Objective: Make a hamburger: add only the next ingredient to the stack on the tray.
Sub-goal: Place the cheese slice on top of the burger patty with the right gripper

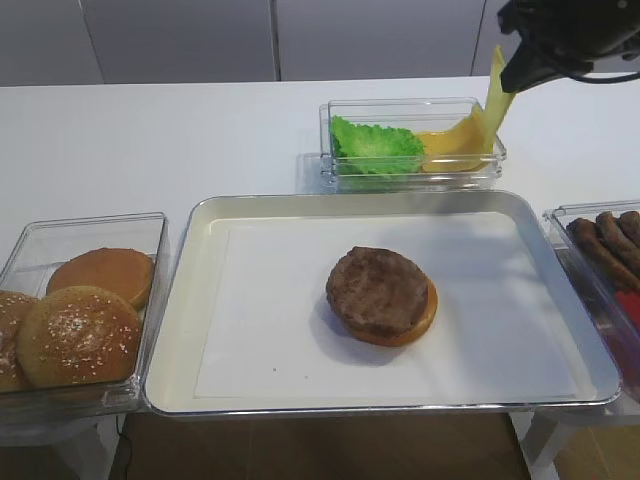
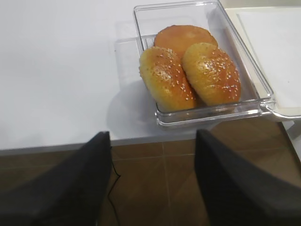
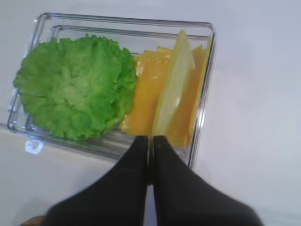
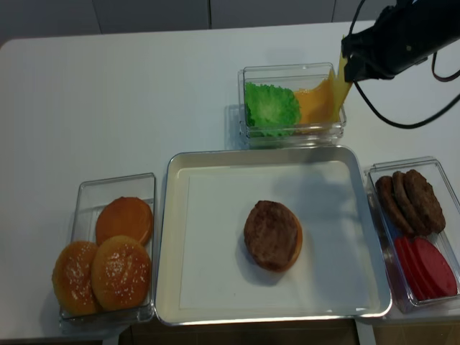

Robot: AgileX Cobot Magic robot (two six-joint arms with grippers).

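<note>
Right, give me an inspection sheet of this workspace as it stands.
Surface: white table, bare between containers.
Job's things: cheese slice pinched, hanging over clear box; patty-on-bun stack on tray.
Clutter: lettuce, more cheese in that box; bun box; patties and red slices box.
Grippers: right gripper shut on the slice; left gripper open, empty.
Cables: black cable at right arm.
Surroundings: grey wall panels.

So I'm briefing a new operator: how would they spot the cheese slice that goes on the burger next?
Start at the big metal tray and look just behind it to the clear box holding green lettuce and yellow cheese. The cheese slice rises from the box's right end, pinched in the right gripper. Unlike the slices lying flat, it hangs upright.
</note>
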